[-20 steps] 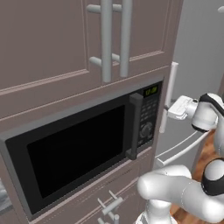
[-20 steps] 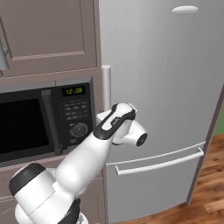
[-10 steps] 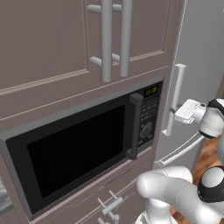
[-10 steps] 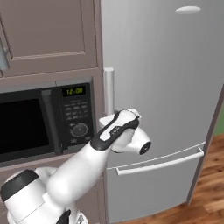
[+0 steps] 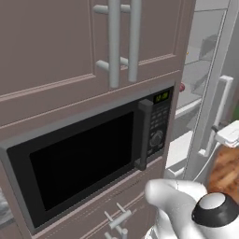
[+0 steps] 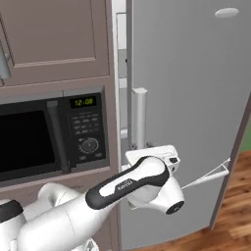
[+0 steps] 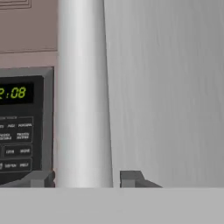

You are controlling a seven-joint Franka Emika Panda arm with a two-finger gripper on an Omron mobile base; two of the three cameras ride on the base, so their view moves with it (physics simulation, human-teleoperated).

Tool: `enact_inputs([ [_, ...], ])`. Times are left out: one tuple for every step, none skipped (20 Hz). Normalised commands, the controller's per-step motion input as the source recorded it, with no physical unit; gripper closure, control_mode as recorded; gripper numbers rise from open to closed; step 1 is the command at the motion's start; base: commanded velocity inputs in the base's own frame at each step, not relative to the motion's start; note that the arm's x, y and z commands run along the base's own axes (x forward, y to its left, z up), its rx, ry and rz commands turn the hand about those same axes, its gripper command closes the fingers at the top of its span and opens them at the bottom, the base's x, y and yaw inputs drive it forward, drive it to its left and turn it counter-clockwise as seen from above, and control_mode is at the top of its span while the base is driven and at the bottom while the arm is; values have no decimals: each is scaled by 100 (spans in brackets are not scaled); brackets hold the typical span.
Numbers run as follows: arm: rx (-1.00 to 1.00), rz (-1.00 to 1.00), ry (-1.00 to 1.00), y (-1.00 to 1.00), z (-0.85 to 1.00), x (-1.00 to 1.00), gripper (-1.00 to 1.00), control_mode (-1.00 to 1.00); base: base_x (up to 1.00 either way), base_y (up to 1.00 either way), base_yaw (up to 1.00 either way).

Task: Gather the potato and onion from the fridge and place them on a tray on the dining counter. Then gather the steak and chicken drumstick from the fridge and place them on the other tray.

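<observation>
The two-finger gripper (image 7: 83, 178) of the white arm is clamped on the long pale vertical bar handle (image 7: 83, 96) of the tall brushed silver-grey fridge (image 6: 196, 112): its two small dark fingertips (image 7: 131, 177) stand on either side of the bar, low on it, and press against it. The fridge door (image 5: 212, 88) stands slightly ajar, and white shelves are visible through the gap. To the left of the fridge sits the black microwave (image 5: 93, 163) with a green clock, set in the brown cabinet (image 5: 56, 42).
</observation>
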Motion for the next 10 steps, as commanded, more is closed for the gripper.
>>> enact_inputs([
  [16, -57, 7, -100, 0, -30, 100, -100, 0, 0, 0],
  [15, -58, 7, -100, 0, -29, 100, -100, 0, 0, 0],
  [14, -61, 7, -100, 0, -24, 100, -100, 0, 0, 0],
  [11, -64, 10, -100, 0, -16, 100, -100, 0, 0, 0],
  [9, -65, 16, -100, 0, -11, 100, -100, 0, 0, 0],
  [8, -66, 13, -95, 0, -10, 100, -100, 0, 0, 0],
  [8, -69, 9, -90, 0, -9, 100, -100, 0, 0, 0],
  [6, -70, 4, -84, -6, -8, 100, -100, 0, 0, 0],
  [1, -75, 0, -68, -29, -2, 100, -100, 0, 0, 0],
  [0, -77, 0, -44, -44, -20, 100, -100, 0, 0, 0],
])
